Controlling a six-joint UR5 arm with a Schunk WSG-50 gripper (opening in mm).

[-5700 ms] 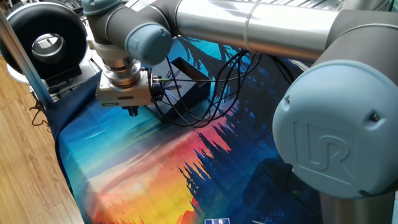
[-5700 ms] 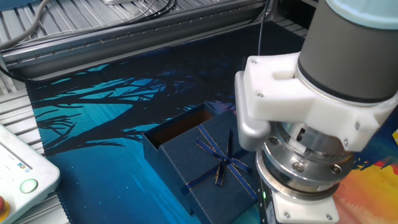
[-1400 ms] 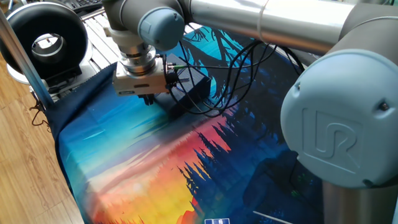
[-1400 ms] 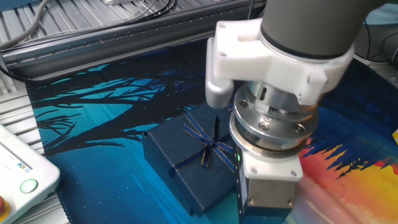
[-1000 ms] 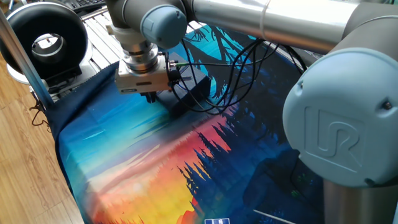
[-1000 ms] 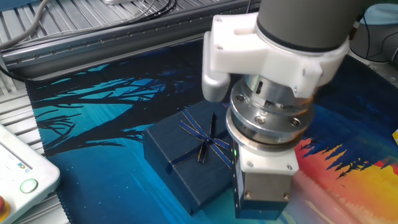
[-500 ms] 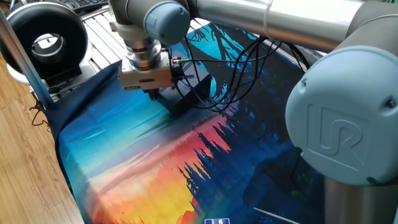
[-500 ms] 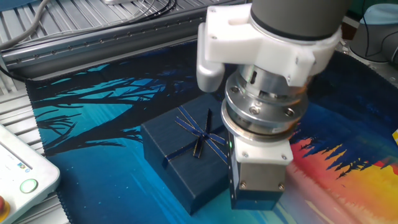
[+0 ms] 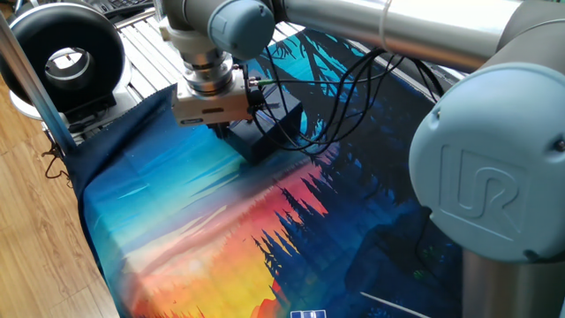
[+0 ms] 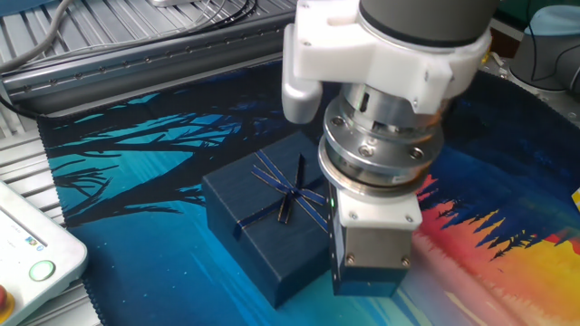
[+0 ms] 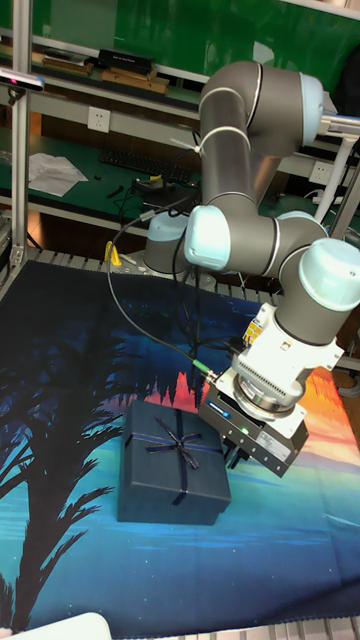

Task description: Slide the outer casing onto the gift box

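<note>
Gripper (image 11: 234, 459) touching the outer casing (image 11: 171, 475) — fingers hidden.

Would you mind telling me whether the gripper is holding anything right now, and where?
It cannot be told: the gripper sits against the outer casing's side edge, its fingertips mostly hidden.

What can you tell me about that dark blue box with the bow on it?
The box is square, dark navy, of finely ribbed card by the look of it. A thin ribbon crosses its top and ties in a small bow near the middle. It lies flat and closed on the printed cloth; no inner tray shows. The robot's hand is low at one side edge, but whether it touches is hidden.
</note>
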